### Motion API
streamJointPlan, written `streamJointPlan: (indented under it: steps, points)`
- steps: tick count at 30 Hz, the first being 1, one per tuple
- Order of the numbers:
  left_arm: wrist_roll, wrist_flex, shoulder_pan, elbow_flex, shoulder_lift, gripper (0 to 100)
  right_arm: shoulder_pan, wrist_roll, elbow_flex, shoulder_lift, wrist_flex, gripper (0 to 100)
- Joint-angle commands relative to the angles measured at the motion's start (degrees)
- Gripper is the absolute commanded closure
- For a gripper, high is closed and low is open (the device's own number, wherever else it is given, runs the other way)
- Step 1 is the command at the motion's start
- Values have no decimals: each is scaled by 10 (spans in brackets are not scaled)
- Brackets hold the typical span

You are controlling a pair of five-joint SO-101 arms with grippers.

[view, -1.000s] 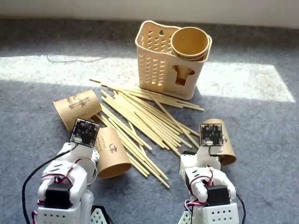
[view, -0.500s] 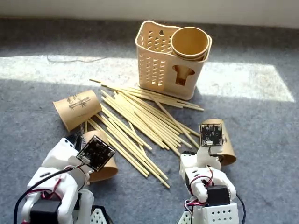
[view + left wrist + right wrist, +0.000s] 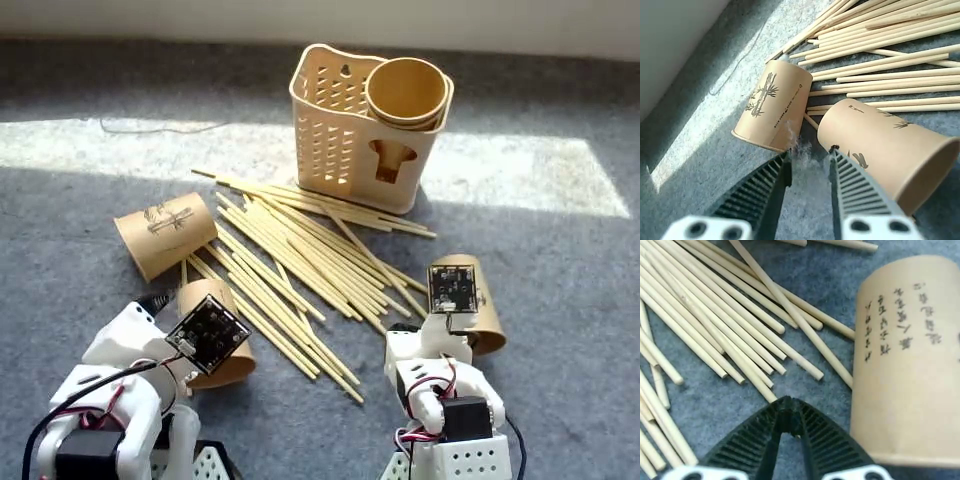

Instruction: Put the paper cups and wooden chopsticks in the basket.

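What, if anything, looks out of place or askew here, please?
Three tan paper cups lie tipped on their sides on the grey carpet, and pale wooden chopsticks sprawl loose before the cream perforated basket.

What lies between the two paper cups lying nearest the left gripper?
In the left wrist view, a narrow strip of grey carpet with one chopstick end separates the bamboo-stalk cup from the leaf-marked cup.

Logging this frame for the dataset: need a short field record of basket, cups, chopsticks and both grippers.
basket: upright, stacked cups inside
bamboo cup: on its side, on carpet
near cup: on its side, by open left gripper
right cup: on its side, beside shut right gripper
chopsticks: scattered loose between the cups
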Motion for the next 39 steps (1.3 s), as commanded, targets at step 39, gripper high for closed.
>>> streamJointPlan:
  steps: [39]
  points:
    - [-39, -62, 40, -51, 367, 974, 0, 4, 80, -7, 4, 992]
